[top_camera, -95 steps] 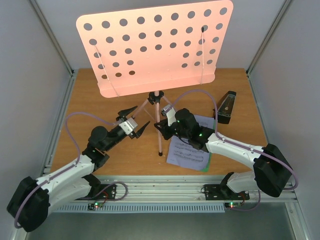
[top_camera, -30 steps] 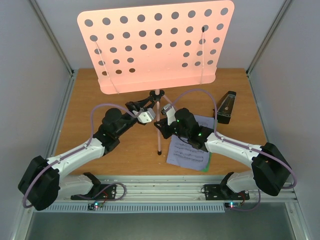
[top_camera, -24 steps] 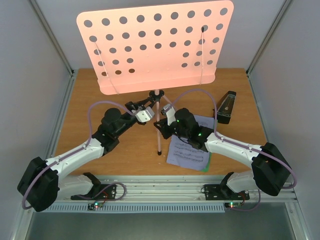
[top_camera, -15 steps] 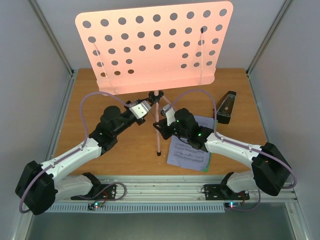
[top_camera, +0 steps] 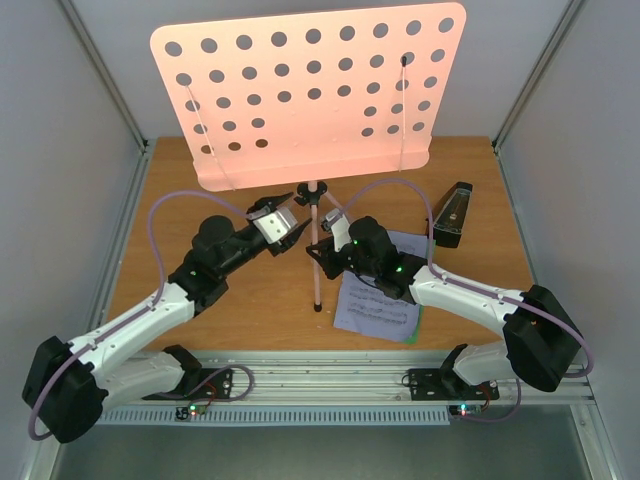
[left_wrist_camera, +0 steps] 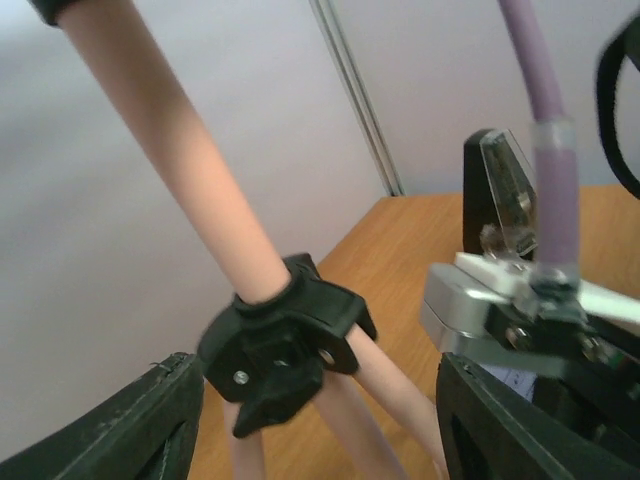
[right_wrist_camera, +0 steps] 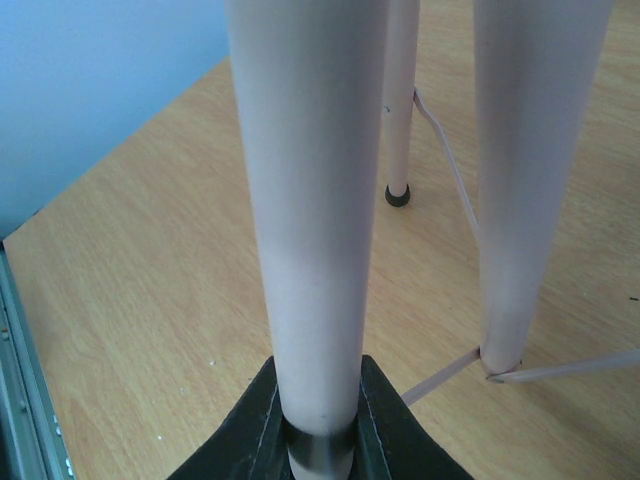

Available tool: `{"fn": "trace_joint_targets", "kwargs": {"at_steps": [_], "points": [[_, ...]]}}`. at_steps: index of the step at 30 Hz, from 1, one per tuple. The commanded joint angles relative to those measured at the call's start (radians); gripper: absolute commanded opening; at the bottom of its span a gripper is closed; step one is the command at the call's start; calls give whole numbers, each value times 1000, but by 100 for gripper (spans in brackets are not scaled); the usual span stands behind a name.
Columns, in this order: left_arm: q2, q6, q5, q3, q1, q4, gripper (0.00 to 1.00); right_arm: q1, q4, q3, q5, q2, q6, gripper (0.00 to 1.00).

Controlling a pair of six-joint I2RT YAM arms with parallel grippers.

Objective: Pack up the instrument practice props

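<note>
Right gripper point(right_wrist_camera: 318, 425) pinches a tube of the pink music stand point(top_camera: 300, 165); left gripper point(left_wrist_camera: 320, 420) gapes wide just short of its black collar point(left_wrist_camera: 285, 340). Tugging could topple it.

- Music stand point(top_camera: 300, 90): its desk hides its upper pole and the middle of the table's point(top_camera: 260, 320) back edge. The pole is cut off at the top in both wrist views.
- Green sheet point(top_camera: 414, 328): only a sliver shows under the white sheet point(top_camera: 375, 315).
- White sheet: partly covered by the right arm point(top_camera: 470, 295); print too small to read.
- Metronome point(left_wrist_camera: 490, 200): partly behind a cable point(left_wrist_camera: 540, 100).
- Left gripper point(left_wrist_camera: 315, 390): blurred, cut off at the bottom.
</note>
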Motion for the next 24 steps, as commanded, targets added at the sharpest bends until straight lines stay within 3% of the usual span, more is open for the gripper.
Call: {"fn": "trace_joint_targets", "kwargs": {"at_steps": [1,9,24], "points": [[-16,136,35,-53,-1,92,65,21,-3,-8,-75,-16,22,1],[30,256,-49,1,-3,45,53,21,-5,-12,-70,-22,21,1],[77,225,-39,32,-3,94,29,21,-5,-12,-70,-22,19,1]]}}
